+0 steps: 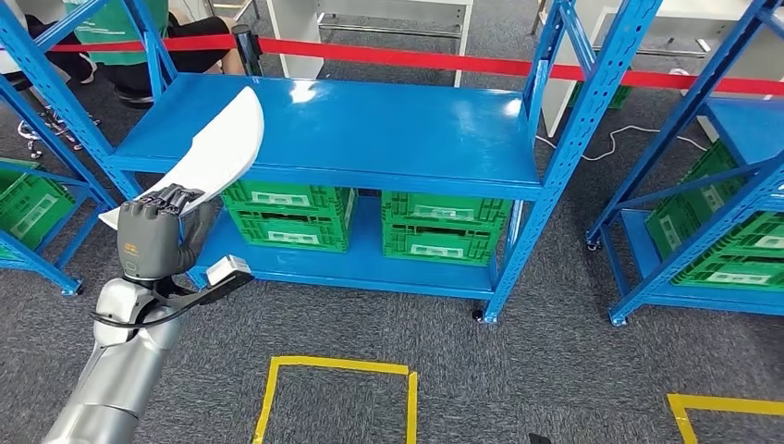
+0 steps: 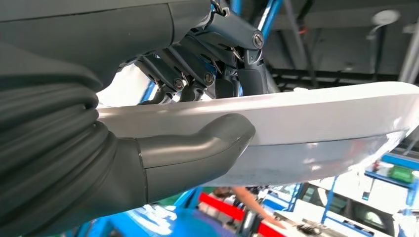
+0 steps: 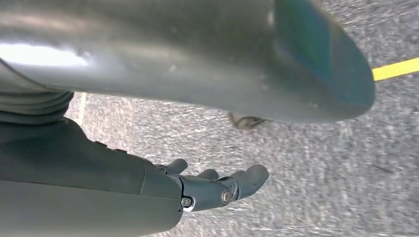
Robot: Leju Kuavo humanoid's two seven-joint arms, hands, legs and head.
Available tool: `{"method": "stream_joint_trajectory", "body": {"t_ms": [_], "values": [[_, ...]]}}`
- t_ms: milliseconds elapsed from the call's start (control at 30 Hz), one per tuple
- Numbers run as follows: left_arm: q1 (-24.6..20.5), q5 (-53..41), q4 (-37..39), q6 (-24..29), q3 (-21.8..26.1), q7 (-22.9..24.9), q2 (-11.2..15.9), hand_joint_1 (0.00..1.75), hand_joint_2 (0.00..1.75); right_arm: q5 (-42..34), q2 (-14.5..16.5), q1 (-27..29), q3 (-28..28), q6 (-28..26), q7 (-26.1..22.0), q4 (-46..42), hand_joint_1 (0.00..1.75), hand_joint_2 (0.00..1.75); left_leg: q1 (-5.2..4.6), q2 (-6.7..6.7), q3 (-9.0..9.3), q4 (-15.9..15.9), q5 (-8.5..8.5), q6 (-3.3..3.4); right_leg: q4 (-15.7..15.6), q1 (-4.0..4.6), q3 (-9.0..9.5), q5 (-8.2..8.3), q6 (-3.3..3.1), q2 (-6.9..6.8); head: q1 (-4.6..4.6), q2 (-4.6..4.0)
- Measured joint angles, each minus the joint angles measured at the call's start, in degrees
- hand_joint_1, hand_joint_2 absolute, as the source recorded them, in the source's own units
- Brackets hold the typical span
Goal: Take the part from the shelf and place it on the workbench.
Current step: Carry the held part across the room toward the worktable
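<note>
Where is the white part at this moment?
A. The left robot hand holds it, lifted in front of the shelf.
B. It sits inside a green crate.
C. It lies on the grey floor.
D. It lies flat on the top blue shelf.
A: the left robot hand grips the white part, with the thumb pressed under it and the fingers above.

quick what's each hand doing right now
Left hand: holding the white part.
Right hand: holds nothing, fingers loosely apart, open.

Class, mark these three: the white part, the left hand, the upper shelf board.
white part [image 1: 225, 143], head view, middle of its broad face
left hand [image 1: 151, 236], head view, back of hand
upper shelf board [image 1: 388, 125], head view, bare blue top
</note>
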Motion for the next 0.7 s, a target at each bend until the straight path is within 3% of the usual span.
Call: {"method": "stream_joint_trajectory", "body": {"t_ms": [33, 67, 100, 167, 233, 300, 367, 400, 433, 500, 533, 567, 600, 667, 700], "values": [[0.1, 0.0, 0.2, 0.0, 0.0, 0.1, -0.1, 1.75, 1.75, -0.1, 0.0, 0.0, 0.0, 0.0, -0.1, 0.0, 0.0, 0.0, -0.15, 0.0, -0.97, 0.1, 0.69, 0.09, 3.2, 0.13, -0.43, -1.35, -0.02, 0.02, 0.0, 0.0], [0.2, -0.1, 0.4, 0.0, 0.1, 0.2, -0.1, 1.75, 1.75, -0.2, -0.1, 0.0, -0.1, 0.0, -0.1, 0.0, 0.0, 0.0, -0.3, 0.01, -1.95, 0.3, 1.32, 0.12, 5.0, 0.26, -0.15, -1.17, -0.12, 0.02, 0.0, 0.0], [0.3, -0.2, 0.6, 0.0, 0.1, 0.3, -0.1, 1.75, 1.75, -0.3, -0.2, 0.0, -0.1, 0.0, -0.1, 0.0, 0.0, 0.0, -0.42, 0.02, -2.94, 0.5, 1.89, 0.08, 5.1, 0.4, 0.96, 0.01, -0.29, 0.02, -0.01, 0.0], [0.5, -0.5, 0.8, 0.0, 0.2, 0.3, -0.1, 1.75, 1.75, -0.5, -0.3, -0.1, -0.4, 0.1, -0.1, 0.0, 0.0, 0.0, -0.54, 0.04, -4.74, 1.2, 2.86, -0.12, 0.1, 0.73, 5.79, 2.38, -0.92, 0.01, -0.01, 0.0], [0.5, -0.5, 0.9, 0.0, 0.4, 0.4, -0.1, 1.75, 1.75, -0.6, -0.4, -0.2, -0.6, 0.2, 0.0, 0.0, 0.0, 0.0, -0.69, 0.11, -5.96, 1.9, 3.64, -0.57, -7.2, 1.13, 10.89, 1.55, -1.65, 0.02, -0.05, 0.0], [0.5, -0.6, 1.0, 0.0, 0.7, 0.4, 0.0, 1.75, 1.75, -0.7, -0.5, -0.3, -0.9, 0.2, 0.0, 0.0, 0.0, 0.0, -0.7, 0.19, -6.39, 2.0, 4.53, -1.16, -10.5, 1.43, 12.58, 0.52, -2.24, 0.08, -0.06, 0.0], [0.5, -0.7, 1.2, 0.0, 0.8, 0.5, 0.0, 1.75, 1.75, -0.7, -0.4, -0.3, -1.1, 0.3, 0.0, 0.0, 0.0, 0.0, -0.6, 0.04, -6.68, 2.0, 4.9, -1.81, -10.8, 1.2, 11.91, 1.6, -2.94, -0.06, -0.03, 0.0], [0.6, -0.9, 1.2, 0.0, 1.0, 0.6, 0.0, 1.75, 1.75, -0.7, -0.4, -0.3, -1.2, 0.3, 0.0, 0.0, 0.0, 0.0, -0.54, -0.11, -7.1, 2.7, 3.82, -2.19, -11.1, 1.02, 11.47, 2.27, -3.34, -0.15, -0.07, 0.0], [0.6, -1.2, 1.3, 0.0, 1.1, 0.8, 0.0, 1.75, 1.75, -0.8, -0.4, -0.4, -1.3, 0.4, 0.0, 0.0, 0.0, 0.0, -0.45, -0.25, -7.71, 4.3, 1.86, -2.58, -11.3, 0.8, 10.9, 2.98, -3.65, -0.22, -0.13, 0.0], [0.7, -2.0, 1.2, 0.0, 1.5, 1.5, 0.1, 1.75, 1.75, -0.7, -0.4, -0.4, -1.4, 0.6, -0.2, -0.1, 0.0, 0.0, -0.03, -0.35, -9.26, 10.4, -3.35, -3.32, -11.4, 0.65, 9.57, 4.11, -3.84, -0.2, -0.23, 0.0], [0.8, -2.5, 1.2, 0.0, 1.6, 1.8, 0.1, 1.75, 1.75, -0.6, -0.4, -0.3, -1.4, 0.7, -0.3, -0.1, 0.0, 0.0, 0.17, -0.34, -9.84, 13.8, -4.6, -3.63, -11.4, 0.58, 8.81, 4.69, -3.73, -0.21, -0.25, 0.0], [1.0, -3.0, 1.0, 0.0, 1.7, 2.0, 0.1, 1.75, 1.75, -0.4, -0.4, -0.3, -1.4, 0.8, -0.6, -0.1, 0.0, 0.0, 0.35, -0.34, -10.03, 16.4, -4.47, -3.88, -11.4, 0.49, 8.05, 5.25, -3.61, -0.33, -0.24, 0.0], [1.3, -3.4, 0.8, 0.0, 1.9, 2.3, 0.1, 1.75, 1.75, -0.2, -0.4, -0.3, -1.4, 0.8, -0.8, -0.1, 0.0, 0.0, 0.49, -0.3, -9.49, 17.5, -3.01, -4.08, -11.3, 0.37, 7.32, 5.79, -3.45, -0.55, -0.25, 0.0], [1.7, -4.2, 0.0, 0.0, 2.3, 2.7, 0.1, 1.75, 1.75, 0.3, -0.4, -0.2, -1.4, 0.9, -1.4, -0.1, 0.0, 0.0, 0.73, 0.48, -5.69, 14.0, 0.17, -4.36, -11.2, 0.13, 6.17, 6.69, -2.99, -1.11, -0.25, 0.0], [1.8, -4.4, -0.5, 0.0, 2.5, 3.0, 0.1, 1.75, 1.75, 0.5, -0.4, -0.2, -1.4, 0.9, -1.7, -0.1, 0.0, 0.0, 0.69, 1.36, -2.67, 10.1, 0.26, -4.45, -11.1, 0.12, 5.82, 7.0, -2.69, -1.4, -0.28, 0.0]]}}
